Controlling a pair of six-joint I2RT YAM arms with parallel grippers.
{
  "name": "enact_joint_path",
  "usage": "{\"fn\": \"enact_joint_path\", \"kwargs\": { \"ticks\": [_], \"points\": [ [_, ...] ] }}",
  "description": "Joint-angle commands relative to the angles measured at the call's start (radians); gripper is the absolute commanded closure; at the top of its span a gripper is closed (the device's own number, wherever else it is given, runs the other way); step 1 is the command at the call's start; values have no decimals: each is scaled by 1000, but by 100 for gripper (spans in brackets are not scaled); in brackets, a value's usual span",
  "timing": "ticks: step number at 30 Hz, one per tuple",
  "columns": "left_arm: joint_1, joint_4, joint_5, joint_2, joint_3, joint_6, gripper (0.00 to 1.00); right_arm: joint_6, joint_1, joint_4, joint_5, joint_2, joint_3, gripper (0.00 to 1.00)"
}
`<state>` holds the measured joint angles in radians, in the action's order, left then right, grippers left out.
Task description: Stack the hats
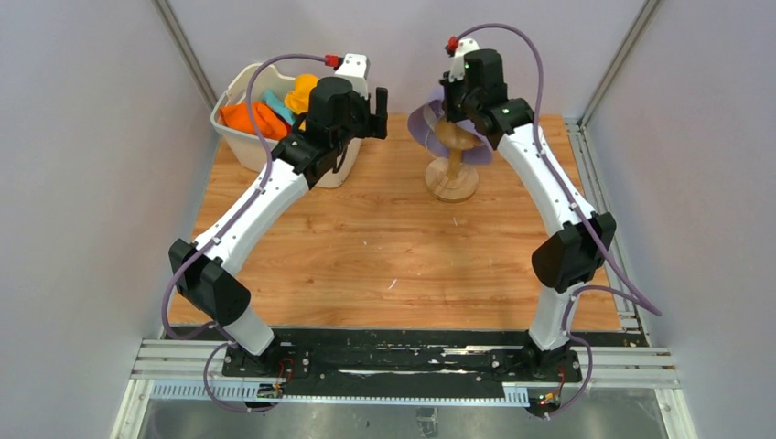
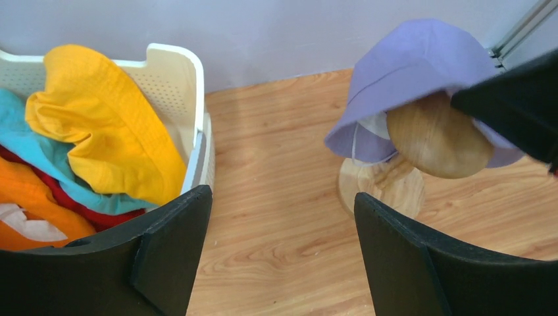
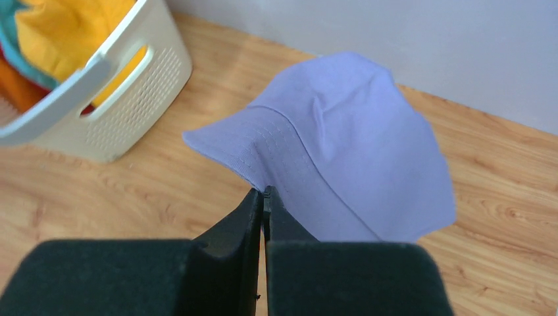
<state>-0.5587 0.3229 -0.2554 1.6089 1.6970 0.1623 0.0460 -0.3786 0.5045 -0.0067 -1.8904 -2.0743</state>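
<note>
The lavender hat (image 1: 422, 124) hangs tilted over the wooden stand (image 1: 452, 179); the stand's round head (image 2: 435, 137) shows under its lifted brim (image 2: 414, 66). My right gripper (image 3: 264, 192) is shut on the hat's brim (image 3: 349, 145), above the stand in the top view (image 1: 455, 112). The yellow hat (image 2: 99, 118), teal hat (image 2: 33, 153), red hat (image 2: 69, 203) and orange hat (image 2: 29, 207) lie heaped in the white basket (image 2: 192, 99). My left gripper (image 2: 283, 204) is open and empty, over the table between the basket and the stand (image 1: 376, 114).
The white perforated basket (image 1: 236, 139) stands at the table's back left corner, against the wall. The stand's round base (image 2: 381, 187) rests on the wooden table (image 1: 384, 247). Grey walls close in the back and both sides.
</note>
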Motion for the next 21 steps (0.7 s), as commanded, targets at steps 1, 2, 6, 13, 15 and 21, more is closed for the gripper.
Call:
{"fn": "enact_joint_path", "kwargs": {
  "ticks": [1,2,6,13,15,21],
  "points": [
    [11,-46,-1,-33,-19,16,16,-75,-89,-32,59,124,112,99],
    [13,-49,3,-32,-22,18,16,-86,-108,-43,80,150,151,99],
    [17,-54,13,-27,-29,25,16,-91,-156,-68,126,253,300,99],
    [17,-71,33,-23,-44,41,16,-77,-178,-87,108,356,532,99],
    [17,-74,36,-21,-46,45,16,-82,-179,-106,88,350,569,99],
    [19,-79,24,-21,-60,44,16,-113,-191,-157,46,278,571,99]
  ]
}}
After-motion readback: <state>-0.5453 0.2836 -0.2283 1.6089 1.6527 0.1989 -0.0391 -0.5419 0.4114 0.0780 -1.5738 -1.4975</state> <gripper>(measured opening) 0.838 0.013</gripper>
